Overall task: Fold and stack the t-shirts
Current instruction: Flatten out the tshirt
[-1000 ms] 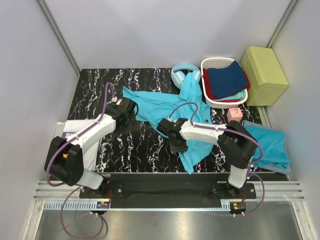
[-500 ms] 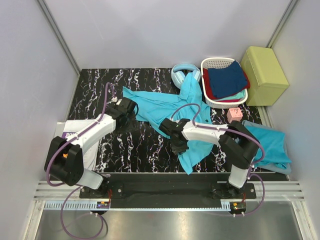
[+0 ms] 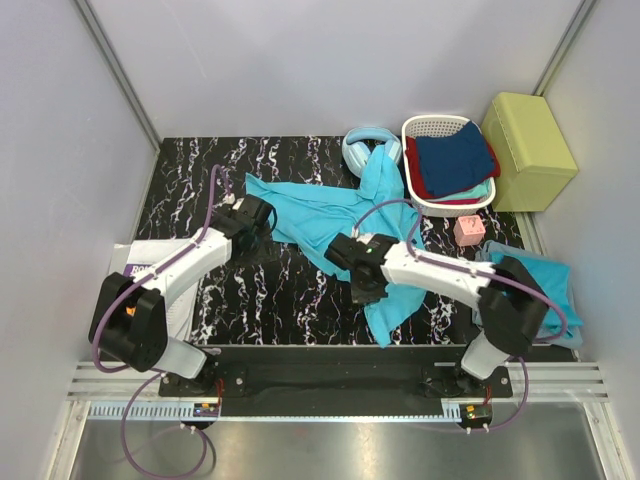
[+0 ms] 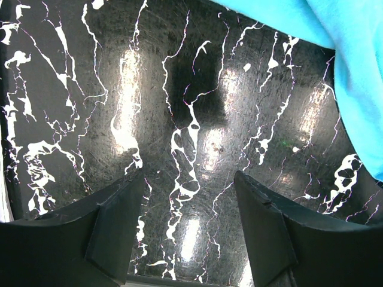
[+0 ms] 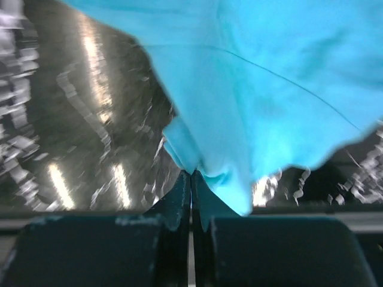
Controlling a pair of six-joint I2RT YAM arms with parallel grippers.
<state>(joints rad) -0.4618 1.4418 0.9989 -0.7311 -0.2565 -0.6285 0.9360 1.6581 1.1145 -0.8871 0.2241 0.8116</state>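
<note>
One turquoise t-shirt (image 3: 330,215) is being left sprawled and unfolded across the middle of the desk (image 3: 190,180). One part is reaching up to the pale blue headphones (image 3: 362,143) at the upper centre of the overhead view, and its lower tip is running down almost to the desk's near edge. A fold at its edge is being pinched by the right pincer (image 5: 191,182), whose jaws are being pressed fully together on the cloth, as the wrist view shows. This hold is judged to be meant for drawing that edge out so the garment can be spread flat before folding. The left pincer (image 4: 187,191) is being held well open and empty above bare marble, just beside the shirt's left edge, seemingly being readied for the opposite side. A second t-shirt (image 3: 545,290) is lying folded at the lower right, by the desk's right edge, apart from the one in hand. Open room is being offered mainly by the left half of the desk. The upper right is being crowded by a white basket (image 3: 435,120) of clothes, a small pink block (image 3: 469,230) and a yellow-green box (image 3: 528,137), and a white sheet (image 3: 150,262) is lying at the left edge. Since the gripped cloth is lying close to the near edge, a pull toward the upper left is judged the safer one.
</note>
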